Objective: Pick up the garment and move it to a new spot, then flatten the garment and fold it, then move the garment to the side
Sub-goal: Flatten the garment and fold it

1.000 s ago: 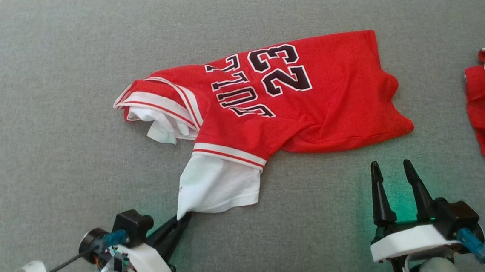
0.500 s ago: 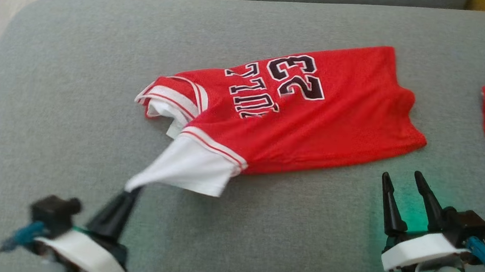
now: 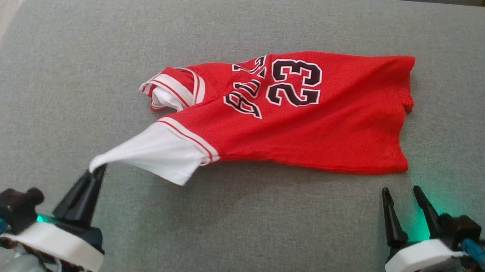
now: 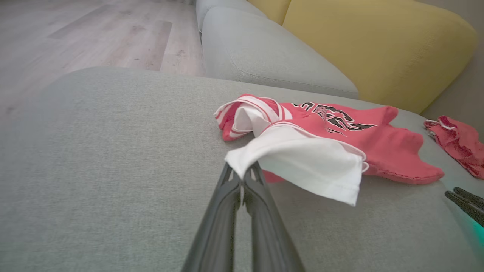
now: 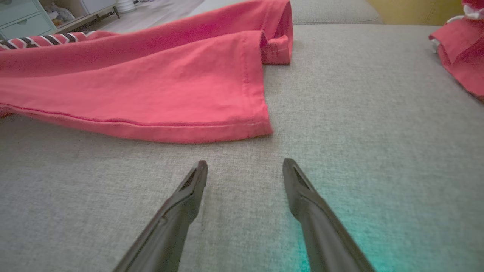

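Red jersey [image 3: 312, 119] lies mid-cushion on the grey sofa [image 3: 239, 238], its white sleeve [image 3: 160, 151] pinched by the corner in the closed left gripper [image 3: 96, 169] at near left. The right gripper [image 3: 401, 189] waits open and empty, just near of the hem. Best to drag low and leftward, so the cloth slides flat.

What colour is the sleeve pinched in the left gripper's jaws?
White sleeve, joined to the red jersey by a red-and-white striped band; clearest in the head view.

A: Location type?
B: Home, living room. Grey sofa seat [image 3: 60, 55], yellow back cushion [image 4: 378, 45] behind it, plank floor [image 4: 94, 34].
A: Other cues?
B: Pale drawer unit [image 5: 22, 17] in the background.
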{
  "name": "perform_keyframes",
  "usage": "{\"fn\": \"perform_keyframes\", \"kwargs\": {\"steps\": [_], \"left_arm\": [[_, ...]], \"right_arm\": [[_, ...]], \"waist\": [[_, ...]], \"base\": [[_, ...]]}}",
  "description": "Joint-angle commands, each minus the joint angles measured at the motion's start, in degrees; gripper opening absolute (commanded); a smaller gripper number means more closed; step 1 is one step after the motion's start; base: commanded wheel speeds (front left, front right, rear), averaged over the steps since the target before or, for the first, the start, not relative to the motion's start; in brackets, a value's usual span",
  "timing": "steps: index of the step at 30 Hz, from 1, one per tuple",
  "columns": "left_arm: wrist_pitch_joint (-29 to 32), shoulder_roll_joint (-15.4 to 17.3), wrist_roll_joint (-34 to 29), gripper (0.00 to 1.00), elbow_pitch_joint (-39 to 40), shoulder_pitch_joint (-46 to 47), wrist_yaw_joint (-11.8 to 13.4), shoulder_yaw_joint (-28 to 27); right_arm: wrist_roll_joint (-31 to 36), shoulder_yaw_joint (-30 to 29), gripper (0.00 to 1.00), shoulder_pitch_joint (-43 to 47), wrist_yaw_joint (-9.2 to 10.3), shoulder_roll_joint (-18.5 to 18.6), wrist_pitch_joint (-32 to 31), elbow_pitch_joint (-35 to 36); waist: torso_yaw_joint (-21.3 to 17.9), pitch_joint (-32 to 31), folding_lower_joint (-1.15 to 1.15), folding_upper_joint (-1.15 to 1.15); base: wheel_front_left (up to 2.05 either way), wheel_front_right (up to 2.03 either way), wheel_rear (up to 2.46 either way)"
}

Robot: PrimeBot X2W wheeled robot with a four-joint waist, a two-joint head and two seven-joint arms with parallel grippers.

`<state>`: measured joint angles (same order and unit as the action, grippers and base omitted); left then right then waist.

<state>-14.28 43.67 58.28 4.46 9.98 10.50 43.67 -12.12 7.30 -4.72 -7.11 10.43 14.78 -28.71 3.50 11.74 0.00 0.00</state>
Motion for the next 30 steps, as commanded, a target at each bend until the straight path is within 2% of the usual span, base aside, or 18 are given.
{"fn": "perform_keyframes", "kwargs": {"steps": [1,9,10,11,12,13,20,26,30], "left_arm": [[-0.7,1.7,-0.7,0.0,0.6,1.2,-0.2,-3.9],[-0.7,-0.8,-4.3,0.0,-2.3,1.3,-1.3,-5.3],[-0.7,-1.2,-4.4,0.0,-2.6,1.5,-1.4,-5.3],[-0.7,-1.5,-4.6,0.0,-2.8,1.6,-1.6,-5.3],[-0.7,-1.8,-4.8,0.0,-3.0,1.6,-1.7,-5.3],[-0.7,-2.0,-4.9,0.0,-3.2,1.7,-1.8,-5.3],[-0.7,-3.3,-5.9,0.0,-1.6,1.8,-3.3,-9.0],[-0.7,-5.0,-6.7,0.0,6.0,2.8,-6.9,-16.7],[-0.7,-5.5,-9.3,0.0,10.6,6.7,-8.2,-21.8]], "right_arm": [[0.3,1.4,1.0,-2.5,-0.37,1.2,0.2,1.0],[2.0,3.8,1.0,-6.0,-0.37,1.5,0.2,-2.6],[2.1,4.3,0.92,-6.3,-0.37,1.6,0.2,-3.0],[2.1,4.7,0.67,-6.6,-0.37,1.6,0.2,-3.2],[2.0,5.1,0.36,-6.8,-0.37,1.7,0.2,-3.3],[2.1,5.5,0.0,-6.9,-0.37,1.8,0.2,-3.4],[2.9,6.1,0.0,-5.9,-0.37,3.4,0.2,1.6],[3.6,1.9,0.0,-3.3,-0.37,5.7,0.2,12.2],[3.9,-2.1,0.0,-3.3,-0.37,7.7,0.2,21.3]], "waist": [[0.0,0.1,0.0,0.0],[0.2,0.5,0.0,0.0],[0.2,0.5,0.0,0.0],[0.2,0.5,0.0,0.0],[0.2,0.5,0.0,0.0],[0.2,0.5,0.0,0.0],[-0.7,-2.0,0.0,0.0],[-1.9,-7.1,0.0,0.0],[-2.6,-10.0,0.0,0.0]], "base": [[0.0,0.0,0.0],[0.0,0.0,0.0],[0.0,0.0,0.0],[0.0,0.0,0.0],[0.0,0.0,0.0],[0.0,0.0,0.0],[0.0,0.0,0.0],[0.0,0.0,0.0],[0.0,0.0,0.0]]}}
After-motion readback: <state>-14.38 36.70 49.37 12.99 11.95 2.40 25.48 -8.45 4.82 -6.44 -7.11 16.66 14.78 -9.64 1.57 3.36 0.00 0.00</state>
